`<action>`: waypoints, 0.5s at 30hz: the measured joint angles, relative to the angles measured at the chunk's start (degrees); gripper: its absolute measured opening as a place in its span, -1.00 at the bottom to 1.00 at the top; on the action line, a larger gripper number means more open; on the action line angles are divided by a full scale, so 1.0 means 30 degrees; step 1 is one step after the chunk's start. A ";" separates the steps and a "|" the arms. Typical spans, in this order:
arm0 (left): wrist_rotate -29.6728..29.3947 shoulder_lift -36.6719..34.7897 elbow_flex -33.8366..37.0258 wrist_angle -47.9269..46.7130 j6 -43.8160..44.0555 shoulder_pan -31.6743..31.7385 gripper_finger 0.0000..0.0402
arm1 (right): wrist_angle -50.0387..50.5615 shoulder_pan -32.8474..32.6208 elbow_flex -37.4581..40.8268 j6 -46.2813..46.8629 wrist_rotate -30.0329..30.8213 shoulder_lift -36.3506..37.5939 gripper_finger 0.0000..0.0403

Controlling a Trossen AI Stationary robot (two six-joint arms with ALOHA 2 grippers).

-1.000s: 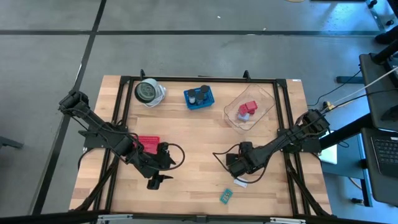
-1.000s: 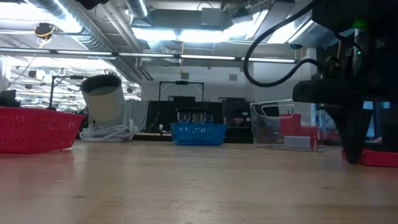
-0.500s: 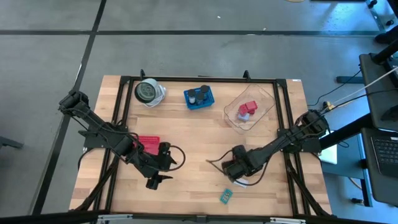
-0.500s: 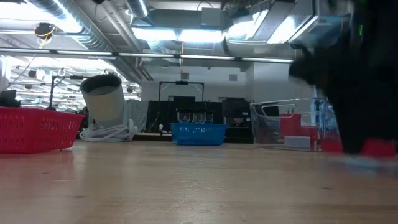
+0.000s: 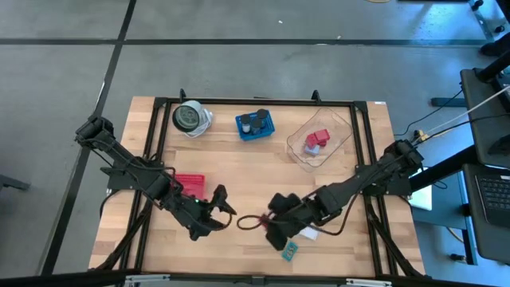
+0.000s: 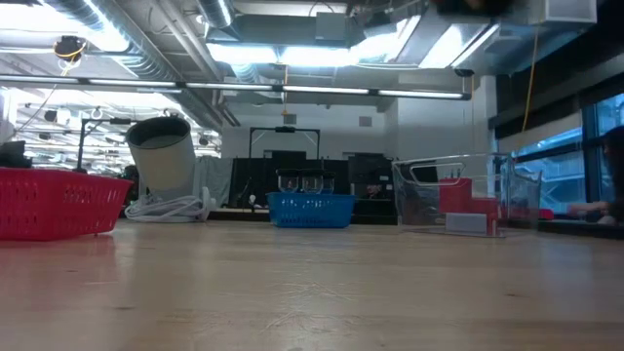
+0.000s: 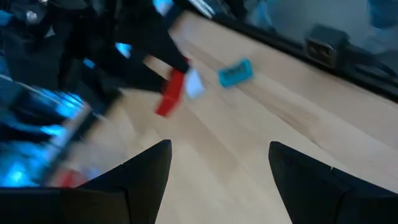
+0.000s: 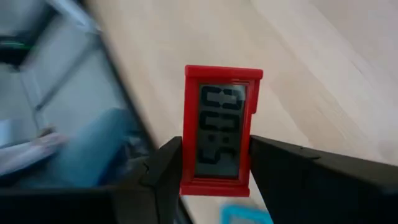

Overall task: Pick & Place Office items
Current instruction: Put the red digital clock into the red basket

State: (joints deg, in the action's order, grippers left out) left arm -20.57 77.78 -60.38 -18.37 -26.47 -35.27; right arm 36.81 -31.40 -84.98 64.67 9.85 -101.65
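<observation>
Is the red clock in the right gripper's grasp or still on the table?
In grasp: the right gripper is closed on the red clock.

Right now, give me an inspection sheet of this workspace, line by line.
Surface: wooden table, black frame round it.
Job's things: red digital clock in the right claw; teal block on the front of the table; red and white pieces in the clear tub; dark spools in the blue basket.
Clutter: red tray, white cylinder with a white cord.
Grippers: right claw shut on the clock; left claw open, empty.
Cables: black loops by both wrists.
Surroundings: workshop room, grey floor.
</observation>
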 joint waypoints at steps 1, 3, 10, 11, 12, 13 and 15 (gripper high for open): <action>-0.0201 0.0000 0.0000 0.0691 -0.0641 0.0000 0.33 | -0.0622 0.0000 -0.0388 -0.0907 0.0019 0.0000 -0.13; -0.0318 0.0000 0.0000 0.1987 -0.2023 0.0000 0.33 | -0.1712 0.0009 -0.0943 -0.2357 0.0020 0.0037 -0.12; -0.0308 0.0000 -0.0007 0.5600 -0.4480 0.0000 0.33 | -0.2907 0.0497 -0.1497 -0.4757 -0.0326 0.0044 -0.21; -0.0297 0.0000 -0.0007 0.5844 -0.4358 0.0000 0.33 | -0.2845 0.0567 -0.1497 -0.5198 -0.0581 0.0042 -0.21; -0.0186 0.0000 -0.0007 0.5947 -0.4230 0.0001 0.33 | -0.2847 0.0613 -0.1497 -0.5612 -0.0740 0.0036 -0.20; 0.0010 0.0000 -0.0007 0.5957 -0.4198 0.0037 0.33 | -0.2950 0.0649 -0.1497 -0.6053 -0.0882 0.0036 -0.18; 0.0421 0.0000 -0.0007 0.5922 -0.4165 0.0087 0.33 | -0.3572 0.0720 -0.1497 -0.6871 -0.1140 0.0036 -0.15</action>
State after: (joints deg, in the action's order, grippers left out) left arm -19.30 77.78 -60.40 -0.60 -38.97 -35.00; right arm 26.10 -29.24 -89.47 44.06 6.43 -101.54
